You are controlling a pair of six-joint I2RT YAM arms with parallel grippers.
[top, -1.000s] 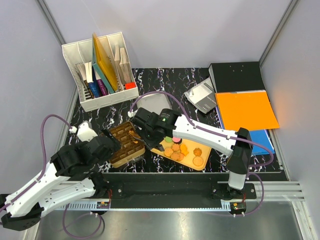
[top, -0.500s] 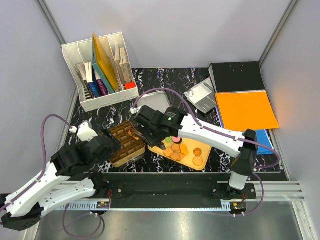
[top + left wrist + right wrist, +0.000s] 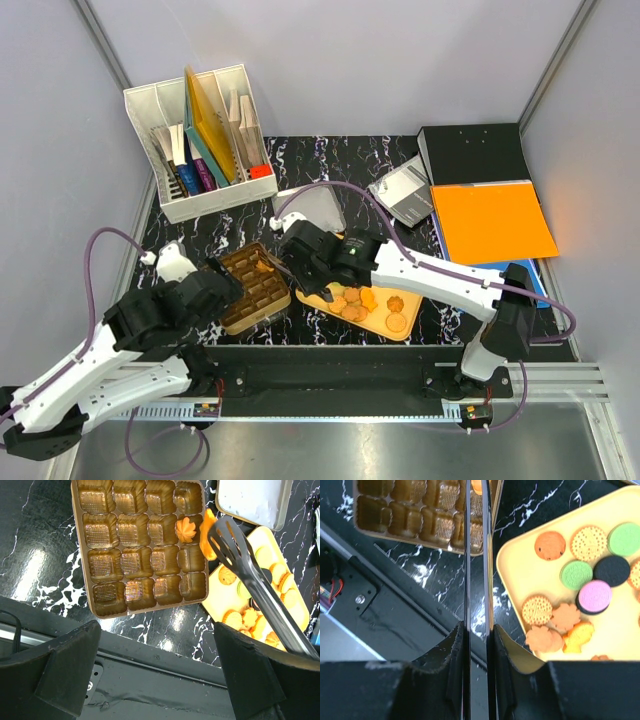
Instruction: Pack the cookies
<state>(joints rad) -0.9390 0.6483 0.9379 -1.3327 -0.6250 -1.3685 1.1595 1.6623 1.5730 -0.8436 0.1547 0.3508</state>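
Firmly, the right gripper (image 3: 477,647) squeezes long slotted metal tongs (image 3: 260,595), their axis slanting toward the gold plastic compartment tray (image 3: 95,607) — tips pinching an orange cookie (image 3: 207,540) on edge at its rim, beside a flower-shaped cookie (image 3: 186,529) lying flat in a cell. Other round cookies (image 3: 580,572) lie on the yellow plate (image 3: 520,580) — the left gripper (image 3: 157,650) gapes wide over the tray's near edge.

Right arm (image 3: 430,272) stretched left, jaws pinching tongs (image 3: 260,594), left arm (image 3: 110,360) jaws wide

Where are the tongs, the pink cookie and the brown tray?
tongs (image 3: 265,600): left wrist view, on the shaft.
pink cookie (image 3: 595,594): right wrist view, on its top face.
tray (image 3: 98,531): left wrist view, on an empty cell.
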